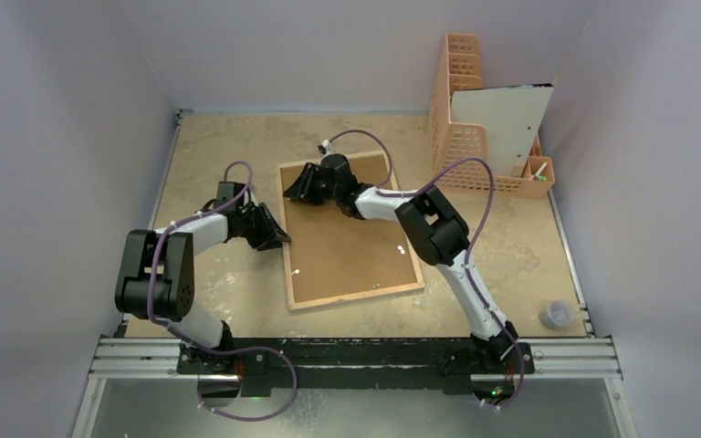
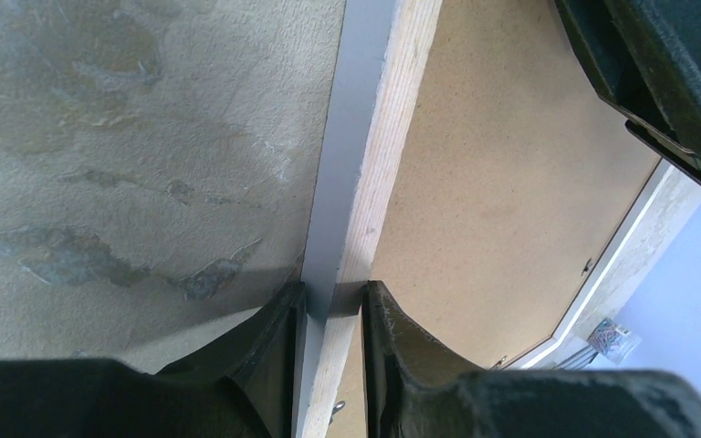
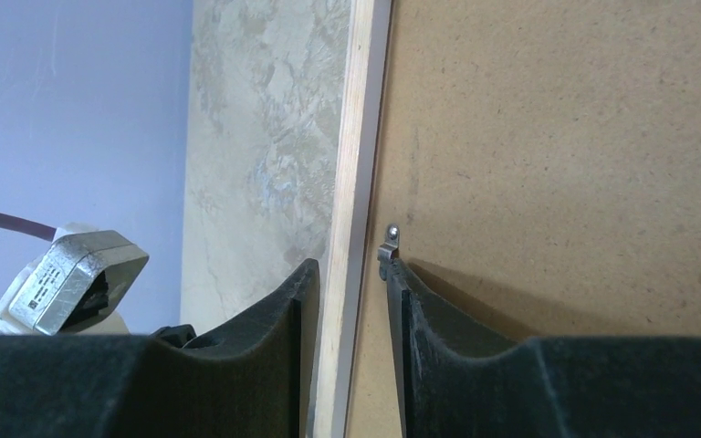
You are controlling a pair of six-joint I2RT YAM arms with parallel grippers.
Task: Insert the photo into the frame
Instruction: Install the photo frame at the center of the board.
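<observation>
No text, label, brand or no. can be read in any view. Nothing legible is shown on the frame; the grey block in rt wrist view is too blurred.

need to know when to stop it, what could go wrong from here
One finger of the right gripper sits at a metal tab on the backing board, so it may pinch the tab, not the rim of the frame. The left gripper straddles only the thin rim; the frame could slip or tilt if lifted.
</observation>
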